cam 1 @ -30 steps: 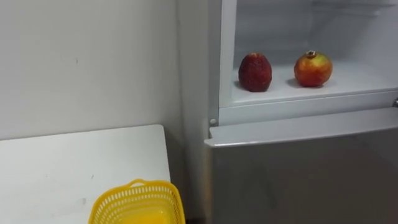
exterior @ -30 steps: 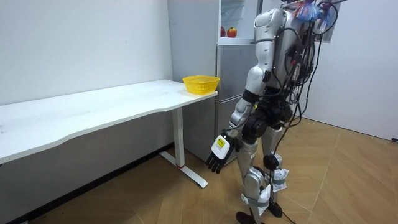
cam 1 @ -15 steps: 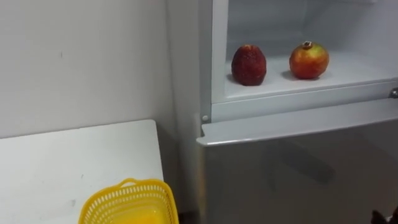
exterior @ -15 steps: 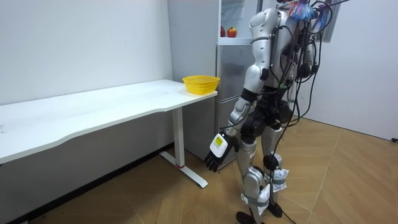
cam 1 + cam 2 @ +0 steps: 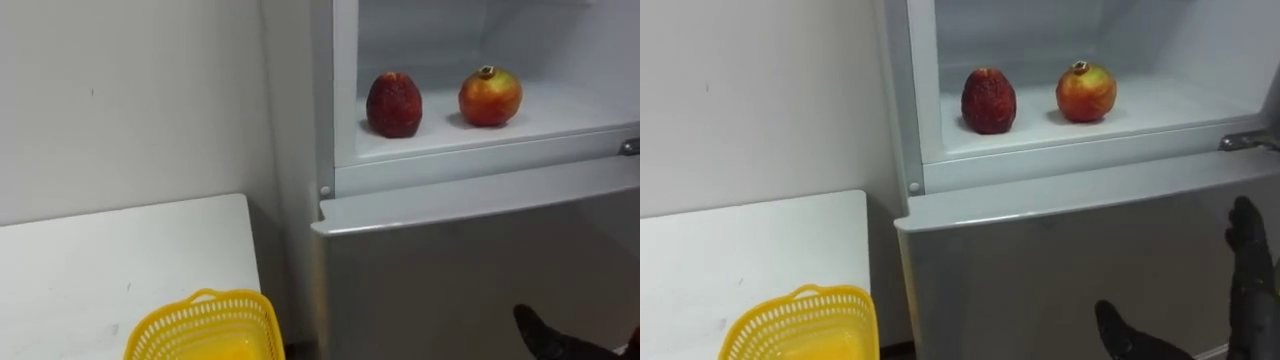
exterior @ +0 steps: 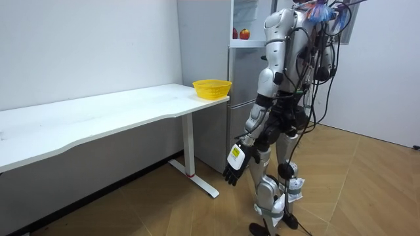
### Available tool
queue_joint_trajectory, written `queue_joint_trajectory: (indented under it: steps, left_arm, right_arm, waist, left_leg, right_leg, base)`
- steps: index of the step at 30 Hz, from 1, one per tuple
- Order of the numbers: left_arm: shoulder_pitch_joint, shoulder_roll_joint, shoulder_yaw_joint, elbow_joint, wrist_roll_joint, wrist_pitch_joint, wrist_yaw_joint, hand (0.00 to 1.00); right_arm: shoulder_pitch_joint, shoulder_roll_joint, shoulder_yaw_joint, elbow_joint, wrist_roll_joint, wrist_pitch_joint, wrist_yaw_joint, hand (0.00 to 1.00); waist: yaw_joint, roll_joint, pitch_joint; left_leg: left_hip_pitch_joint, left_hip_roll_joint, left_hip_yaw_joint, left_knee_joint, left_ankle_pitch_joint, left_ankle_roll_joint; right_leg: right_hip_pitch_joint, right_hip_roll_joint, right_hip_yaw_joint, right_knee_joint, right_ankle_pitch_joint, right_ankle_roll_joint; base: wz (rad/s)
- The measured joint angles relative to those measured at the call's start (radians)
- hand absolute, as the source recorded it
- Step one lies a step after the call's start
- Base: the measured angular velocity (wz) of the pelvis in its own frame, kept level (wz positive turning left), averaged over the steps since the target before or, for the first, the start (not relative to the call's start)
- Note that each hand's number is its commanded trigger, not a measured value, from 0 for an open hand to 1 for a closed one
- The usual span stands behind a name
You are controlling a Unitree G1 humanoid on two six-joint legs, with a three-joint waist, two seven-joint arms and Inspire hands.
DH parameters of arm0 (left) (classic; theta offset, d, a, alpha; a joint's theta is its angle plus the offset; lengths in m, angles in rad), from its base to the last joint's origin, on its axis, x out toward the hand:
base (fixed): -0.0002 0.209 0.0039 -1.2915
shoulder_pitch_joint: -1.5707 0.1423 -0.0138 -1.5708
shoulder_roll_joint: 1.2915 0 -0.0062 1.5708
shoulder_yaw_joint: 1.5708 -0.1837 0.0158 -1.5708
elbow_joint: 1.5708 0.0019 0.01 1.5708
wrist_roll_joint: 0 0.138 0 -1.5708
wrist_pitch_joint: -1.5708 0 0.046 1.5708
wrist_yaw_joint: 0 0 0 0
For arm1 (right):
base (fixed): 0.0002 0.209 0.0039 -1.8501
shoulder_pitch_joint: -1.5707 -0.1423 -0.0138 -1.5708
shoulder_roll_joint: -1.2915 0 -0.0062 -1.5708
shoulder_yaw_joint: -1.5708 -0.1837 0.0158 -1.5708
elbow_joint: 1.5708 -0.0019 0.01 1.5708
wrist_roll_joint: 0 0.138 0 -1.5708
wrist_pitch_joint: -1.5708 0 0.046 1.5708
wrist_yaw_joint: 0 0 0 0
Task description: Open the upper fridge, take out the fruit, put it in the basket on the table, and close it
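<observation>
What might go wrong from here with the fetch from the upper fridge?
The right hand, open, sits below the shelf's front lip; rising, it may clip that lip. The pomegranate and the dark red fruit stand loose side by side; grasping one may knock the other rolling. The left hand hangs by the robot's side.

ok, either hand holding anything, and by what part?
Nothing is held. Right hand open, empty, before the lower fridge door; left hand hangs open. Dark red fruit and pomegranate sit on the shelf.
</observation>
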State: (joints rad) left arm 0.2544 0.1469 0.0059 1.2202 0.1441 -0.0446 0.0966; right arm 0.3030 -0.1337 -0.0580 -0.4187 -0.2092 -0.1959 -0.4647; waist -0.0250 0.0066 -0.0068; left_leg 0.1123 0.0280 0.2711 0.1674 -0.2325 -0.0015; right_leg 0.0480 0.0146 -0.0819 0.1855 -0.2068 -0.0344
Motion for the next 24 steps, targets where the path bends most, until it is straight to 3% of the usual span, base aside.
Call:
queue_joint_trajectory:
  steps: [2, 6, 14, 24]
  left_arm:
    - [-0.008, 0.001, -0.001, -0.004, 0.0, 0.0, -0.006, 0.0]
    - [-0.018, 0.006, -0.003, -0.008, 0.002, 0.0, -0.023, 0.0]
    - [-0.022, 0.039, -0.028, -0.01, 0.029, 0.003, -0.048, 0.0]
    - [-0.031, 0.044, -0.028, -0.01, 0.133, 0.025, -0.066, 0.0]
  right_arm:
    - [-0.021, -0.023, 0.024, -0.012, -0.001, 0.0, -0.001, 0.0]
    - [-0.08, -0.031, 0.039, -0.031, -0.001, 0.0, -0.002, 0.0]
    - [-0.16, -0.068, 0.036, -0.031, 0.0, -0.001, -0.028, 0.0]
    - [-0.323, -0.102, 0.007, -0.015, 0.004, -0.009, -0.057, 0.0]
  waist:
    - [0.006, -0.002, -0.0001]
    - [0.008, -0.006, -0.0012]
    - [0.011, -0.04, -0.0054]
    - [0.027, -0.065, 0.0006]
  left_leg:
    - [-0.001, 0.001, 0.0, 0.0, 0.0, 0.0]
    - [-0.001, 0.004, -0.001, 0.0, 0.0, 0.0]
    - [-0.003, 0.012, -0.003, 0.001, 0.002, -0.004]
    - [-0.014, 0.01, -0.037, 0.01, 0.002, -0.004]
  right_leg:
    - [0.0, 0.001, -0.001, 0.001, 0.001, 0.0]
    - [0.0, 0.005, -0.001, 0.0, 0.003, -0.003]
    - [0.002, 0.004, -0.015, 0.002, 0.008, -0.01]
    - [0.009, 0.004, -0.042, -0.001, 0.009, -0.011]
  base:
    - [0.04]
    - [0.0]
    - [0.0]
    - [0.08]
